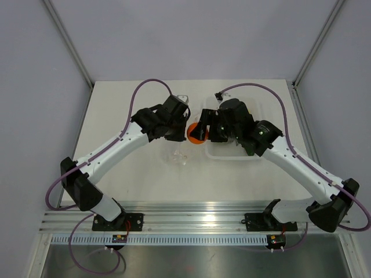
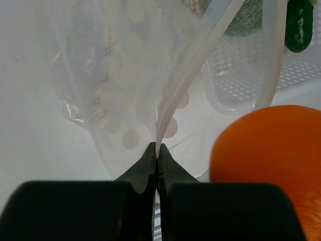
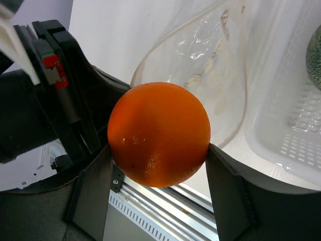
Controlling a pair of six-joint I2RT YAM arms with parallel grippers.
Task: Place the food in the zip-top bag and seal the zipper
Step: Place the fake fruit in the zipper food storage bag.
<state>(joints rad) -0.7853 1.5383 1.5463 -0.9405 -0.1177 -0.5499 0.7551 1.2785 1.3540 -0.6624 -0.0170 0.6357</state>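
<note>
My left gripper (image 2: 157, 149) is shut on the whitish zipper edge (image 2: 188, 80) of the see-through zip-top bag (image 2: 120, 90), which hangs open in front of it. In the top view the left gripper (image 1: 180, 128) sits mid-table, with the bag (image 1: 178, 154) just below it. My right gripper (image 3: 159, 150) is shut on the small orange ball (image 3: 159, 133) and holds it above the table beside the bag's mouth (image 3: 200, 75). The ball also shows in the top view (image 1: 196, 133) and the left wrist view (image 2: 271, 165). A speckled green ball (image 3: 315, 55) and a dark green cucumber (image 2: 299, 27) lie in the tray.
A rigid clear tray (image 1: 235, 155) stands right of the bag, under the right arm; it also shows in the right wrist view (image 3: 291, 135). The aluminium rail (image 1: 185, 223) runs along the table's near edge. The two grippers are very close together.
</note>
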